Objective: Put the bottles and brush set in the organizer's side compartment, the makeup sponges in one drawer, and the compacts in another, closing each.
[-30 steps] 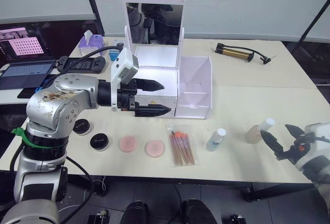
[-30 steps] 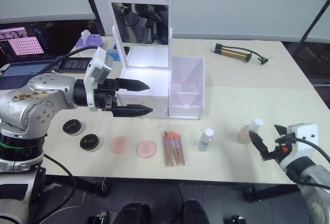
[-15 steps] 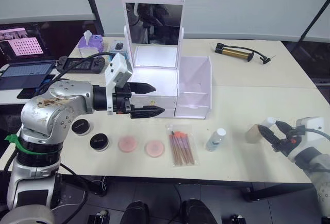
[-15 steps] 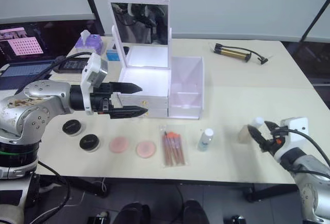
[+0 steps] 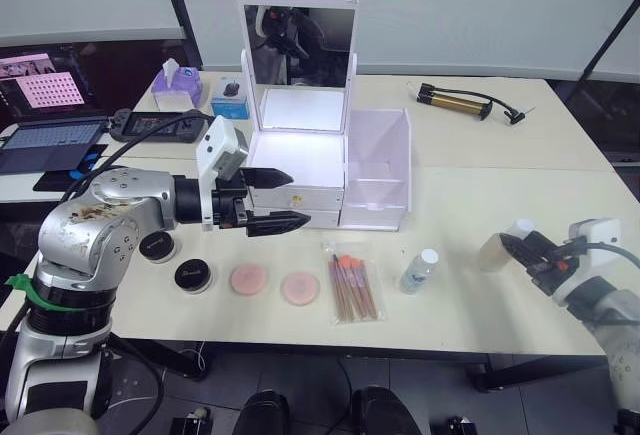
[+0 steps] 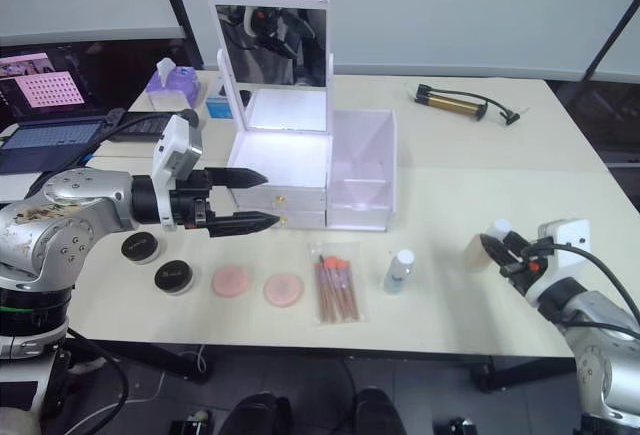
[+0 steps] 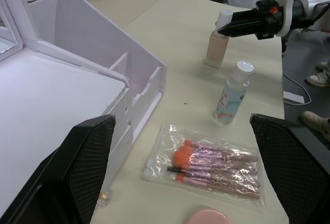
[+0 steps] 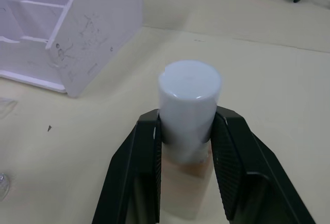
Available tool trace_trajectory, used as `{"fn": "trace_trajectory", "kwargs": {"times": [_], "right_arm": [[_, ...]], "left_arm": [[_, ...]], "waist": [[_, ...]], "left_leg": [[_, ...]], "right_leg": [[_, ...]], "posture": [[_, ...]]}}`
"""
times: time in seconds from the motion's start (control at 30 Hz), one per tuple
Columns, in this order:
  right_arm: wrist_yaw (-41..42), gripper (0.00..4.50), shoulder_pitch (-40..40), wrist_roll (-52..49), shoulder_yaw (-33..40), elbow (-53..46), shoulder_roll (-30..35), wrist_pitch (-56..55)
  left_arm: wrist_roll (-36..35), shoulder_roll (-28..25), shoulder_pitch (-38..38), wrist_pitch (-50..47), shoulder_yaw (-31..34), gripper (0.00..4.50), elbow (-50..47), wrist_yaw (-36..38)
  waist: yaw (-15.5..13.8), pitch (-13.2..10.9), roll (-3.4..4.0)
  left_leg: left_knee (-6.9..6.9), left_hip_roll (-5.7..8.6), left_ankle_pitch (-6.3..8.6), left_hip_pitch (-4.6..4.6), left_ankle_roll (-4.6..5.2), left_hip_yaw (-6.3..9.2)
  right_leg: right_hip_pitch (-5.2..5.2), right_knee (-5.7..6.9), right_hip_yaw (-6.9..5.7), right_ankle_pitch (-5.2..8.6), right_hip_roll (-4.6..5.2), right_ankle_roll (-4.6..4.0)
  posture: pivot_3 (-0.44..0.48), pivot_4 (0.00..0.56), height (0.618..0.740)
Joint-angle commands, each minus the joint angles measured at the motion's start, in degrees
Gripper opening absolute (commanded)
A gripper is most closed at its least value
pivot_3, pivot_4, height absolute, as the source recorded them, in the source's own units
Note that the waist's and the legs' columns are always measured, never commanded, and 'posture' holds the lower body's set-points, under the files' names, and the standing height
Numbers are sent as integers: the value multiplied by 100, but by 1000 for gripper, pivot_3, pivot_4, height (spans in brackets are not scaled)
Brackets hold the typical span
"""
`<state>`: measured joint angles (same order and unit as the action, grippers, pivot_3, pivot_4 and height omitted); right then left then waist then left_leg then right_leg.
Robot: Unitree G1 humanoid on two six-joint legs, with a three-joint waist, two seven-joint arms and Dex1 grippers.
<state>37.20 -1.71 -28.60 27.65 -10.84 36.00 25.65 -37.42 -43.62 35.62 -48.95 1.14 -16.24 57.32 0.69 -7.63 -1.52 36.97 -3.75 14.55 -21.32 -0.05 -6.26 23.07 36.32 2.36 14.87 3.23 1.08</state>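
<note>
While the head views are looking down over the table (image 5: 500, 325), the right gripper (image 5: 520, 248) is sitting at the beige foundation bottle (image 5: 492, 254) near the table's right edge, w/ the organizer (image 5: 330, 170) well apart to its left. Probably it's taking the nearest bottle first, since that one is standing on this arm's side. The left gripper (image 5: 275, 198) is hanging just in front of the drawers (image 6: 270, 207), fingers spread wide w/ nothing between them, likely waiting to work a knob. The side compartment (image 5: 378, 180) is standing open-topped and bare inside. Along the front edge are lying the compacts (image 5: 193, 275), the makeup sponges (image 5: 273, 283), the brush set (image 5: 350, 280) and the clear bottle (image 5: 420, 270).

From the left wrist view, the brush set is showing as a flat clear pouch of pink handles w/ orange bristles, the clear bottle upright beside it w/ white cap and teal label, and the beige bottle standing beyond w/ the right gripper at its cap.

From the right wrist view, the black fingers (image 8: 234, 152) are closing narrow on the whitish cap (image 8: 189, 98), touching both sides at the neck; I'd judge the grasp is on but the bottle is resting upright on the table, beige body below the pads.
</note>
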Motion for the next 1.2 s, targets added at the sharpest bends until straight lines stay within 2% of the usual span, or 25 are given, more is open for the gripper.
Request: {"fn": "trace_trajectory", "kwargs": {"times": [0.03, 0.27, 0.4, 0.7, 0.87, 1.03, 1.2], "right_arm": [[103, 1025, 395, -394, 236, -440, 383, 201], [322, 1025, 1711, -1046, -84, -587, 1194, 1049], [447, 1025, 2638, -927, -738, -406, 1387, 1259], [463, 1025, 3818, -781, -1825, -59, 874, 1475], [414, 1025, 3996, -679, -2109, 11, 589, 1564], [569, 1025, 3995, -723, -1802, 290, 758, 1591], [1196, 1025, 3021, -654, -1139, 560, 1404, 1257]], "left_arm": [[-43, -72, 17, 122, 208, 4500, -71, -25], [-123, -70, -162, 187, 438, 4500, -138, -111], [-171, -49, -341, 180, 606, 4500, -285, -290], [-312, -114, -898, 27, 1026, 4500, -814, -722], [-432, -160, -1101, -12, 1174, 4500, -1017, -933], [-524, -206, -1155, -8, 1202, 4500, -1067, -1015], [-638, -203, -979, 0, 1083, 4500, -937, -972]], "waist": [[0, 0, 1], [6, -1, 1], [9, -1, 1], [-12, -2, 0], [-4, -1, 1], [-23, -1, 0], [-123, -1, -3]], "left_leg": [[0, 0, 0, 0, 0, -1], [-1, -3, 0, 0, 0, 1], [-2, -5, 0, 0, 0, 1], [0, -4, 0, -7, 1, -2], [0, -5, 0, -7, 1, -1], [0, -3, 0, -8, 1, -2], [0, -4, 3, -10, 6, -4]], "right_leg": [[1, 1, 1, 0, 0, 0], [1, -1, 0, -1, -3, -2], [2, -2, 0, -1, -3, -2], [6, -6, -3, -2, 3, -2], [7, -5, -5, -3, 3, -3], [7, -6, -8, -3, 6, -3], [0, -19, -18, -3, 8, -3]], "posture": [[0, 150, 732], [0, 150, 732], [0, 150, 732], [0, 150, 732], [0, 150, 732], [0, 150, 732], [0, 150, 732]]}}
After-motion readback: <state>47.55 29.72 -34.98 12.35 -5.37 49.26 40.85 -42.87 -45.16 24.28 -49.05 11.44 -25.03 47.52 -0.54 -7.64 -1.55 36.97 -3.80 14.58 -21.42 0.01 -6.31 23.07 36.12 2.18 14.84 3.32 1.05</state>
